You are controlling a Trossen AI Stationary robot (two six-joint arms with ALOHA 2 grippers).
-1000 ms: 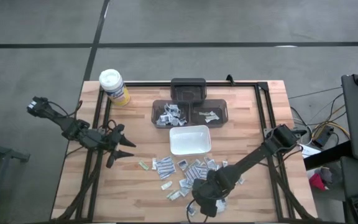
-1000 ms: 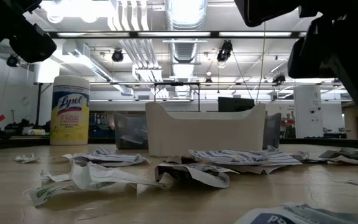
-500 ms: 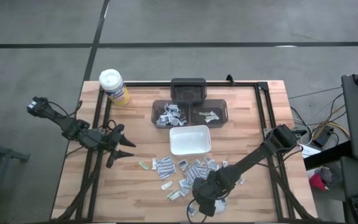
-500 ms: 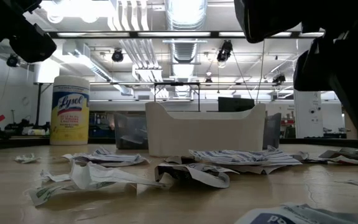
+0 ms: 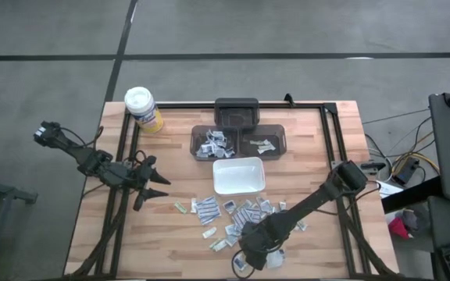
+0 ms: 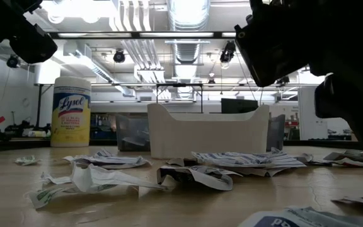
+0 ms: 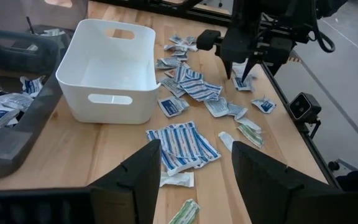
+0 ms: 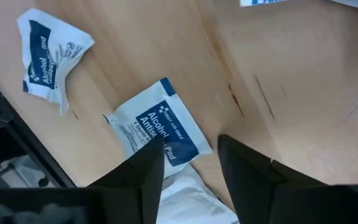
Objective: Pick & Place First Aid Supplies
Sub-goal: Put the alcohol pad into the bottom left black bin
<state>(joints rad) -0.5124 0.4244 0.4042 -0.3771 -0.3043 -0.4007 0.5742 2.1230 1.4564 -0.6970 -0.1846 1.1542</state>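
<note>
On counter (image 5: 170, 242): most packets (image 5: 241, 211) still loose; few in far dark bins (image 5: 239, 142); white tray (image 5: 238, 176) empty. Right end effector (image 5: 255, 257) part open at alcohol pad (image 8: 160, 127); left end effector (image 5: 153, 186) part open, idle.

Small flat sealed white-and-blue first aid packets (image 5: 241, 212), a few greenish, scattered flat on wooden tabletop; more piled in dark bin.
</note>
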